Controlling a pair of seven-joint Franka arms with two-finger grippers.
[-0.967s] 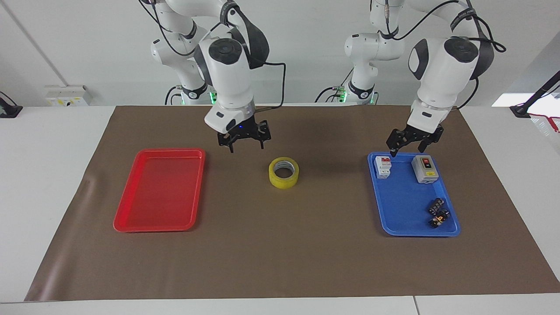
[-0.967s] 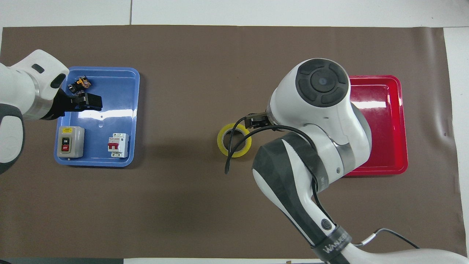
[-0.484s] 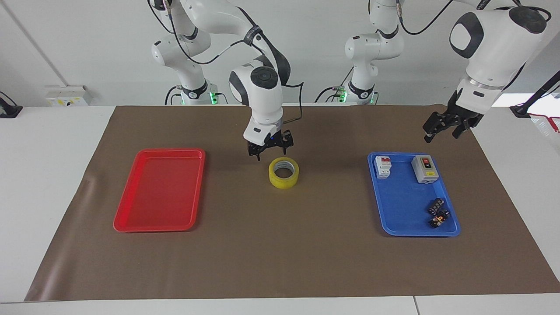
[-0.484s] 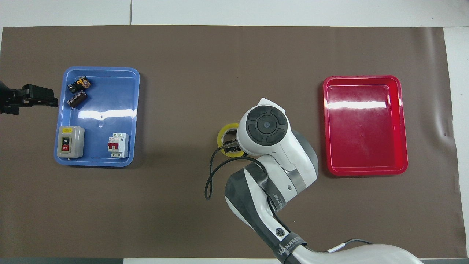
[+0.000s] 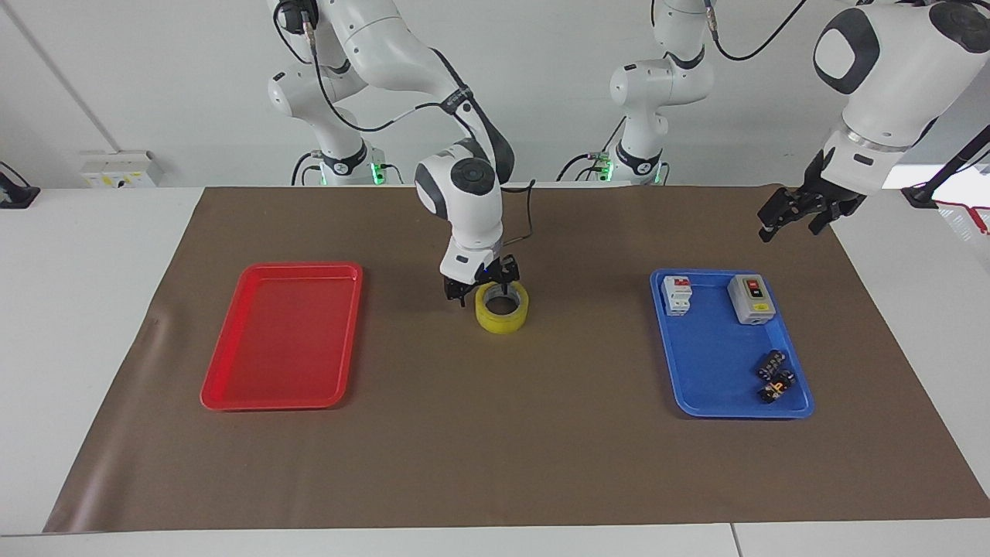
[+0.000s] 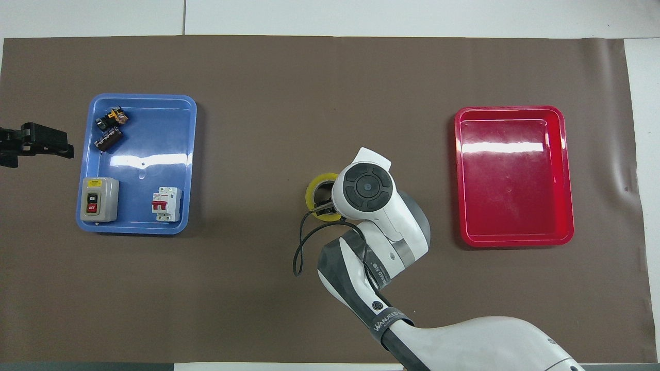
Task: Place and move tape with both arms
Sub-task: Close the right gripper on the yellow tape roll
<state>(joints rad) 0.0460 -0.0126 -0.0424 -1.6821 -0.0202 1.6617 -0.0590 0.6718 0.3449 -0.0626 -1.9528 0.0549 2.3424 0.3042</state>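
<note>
we found the tape [image 5: 502,307] lying flat on the brown mat [image 5: 495,464] near the middle of the table, between the red tray [image 5: 282,334] and the blue tray [image 5: 731,344]. the right gripper [image 5: 481,287] was down at the roll's robot-side edge, its spread fingers straddling the wall of the ring, one tip outside and another over the hole; we could not tell whether they were yet pressing the tape. from overhead the right arm's wrist covered one side of the roll, leaving most of the yellow [image 6: 314,191] in sight. the left gripper [image 5: 800,210] hung in the air over the mat's edge at the left arm's end of the table, clear of the blue tray, its fingers apart and holding nothing. in the blue tray sat a grey switch box [image 5: 751,298] and a white breaker [image 5: 677,295] at the end nearer to the robots, with two small dark parts [image 5: 774,375] at the farther end. the red tray held nothing.
</note>
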